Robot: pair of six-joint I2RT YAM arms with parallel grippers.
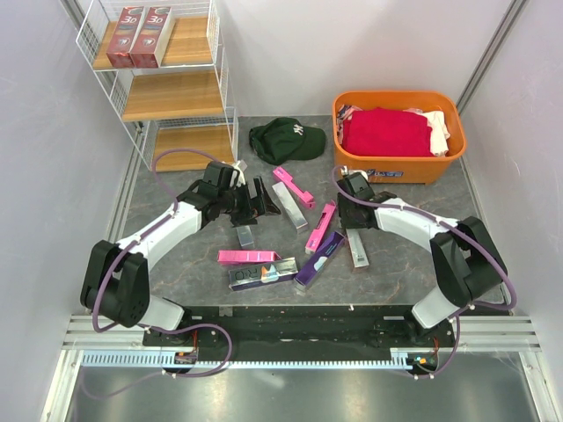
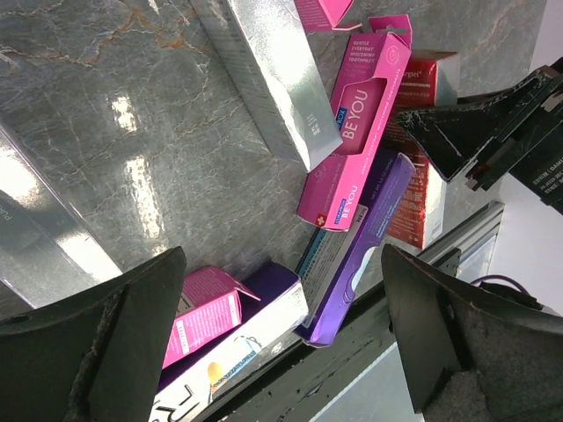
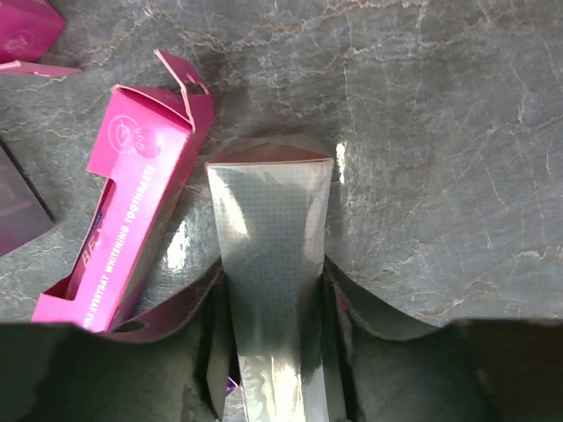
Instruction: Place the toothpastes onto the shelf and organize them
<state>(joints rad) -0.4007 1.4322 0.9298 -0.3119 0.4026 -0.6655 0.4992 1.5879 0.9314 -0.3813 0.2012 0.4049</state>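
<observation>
A grey marbled table is sitting between white walls. The white wire shelf is standing at its 11 o'clock corner and an orange tub is sitting at 1 o'clock, with a dark green cap lying between them.

The right gripper is gripping a silver box. Its jaws are drawn in narrow and pressing against the box's two long sides, and the box is lying flat on the table at 3 o'clock of the loose pile. The right arm is rising from its base at 5 o'clock, its elbow folding out toward the right wall and its forearm running in toward the centre.

The left gripper is standing wide open and holding nothing, hovering over the table at 10 o'clock of the pile. Its arm is stretching diagonally from 7 o'clock toward the middle.

The loose toothpastes are lying scattered at the table's centre. They are pink, purple, silver and holographic boxes, several of them overlapping. Two dark red boxes are lying side by side on the shelf's top board.
</observation>
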